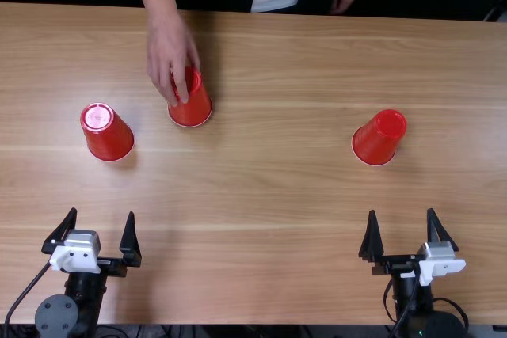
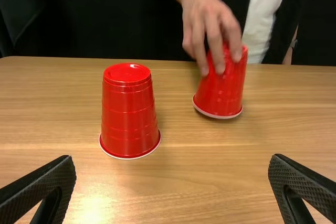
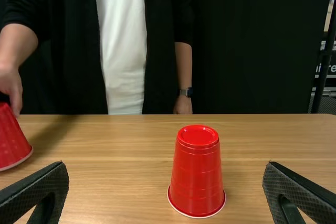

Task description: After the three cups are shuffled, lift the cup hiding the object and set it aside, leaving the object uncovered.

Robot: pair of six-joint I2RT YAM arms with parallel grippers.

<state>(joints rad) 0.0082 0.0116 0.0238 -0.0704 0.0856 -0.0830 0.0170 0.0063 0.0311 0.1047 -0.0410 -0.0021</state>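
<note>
Losing track is the risk: a person's hand [image 1: 169, 53] grips the middle cup [image 1: 190, 102] at 10 o'clock, with the left cup [image 1: 105, 132] at 9 and the right cup [image 1: 380, 138] at 3, so the left gripper [image 1: 100, 216] at 7 and the right gripper [image 1: 401, 214] at 5, both gaping and empty, may lift the wrong one.

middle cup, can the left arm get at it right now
Probably not yet. A person's hand is clamped over the top and side of the middle cup. The left gripper sits open at the near edge of the table with bare wood ahead, so only that hand seems in the way.
</note>
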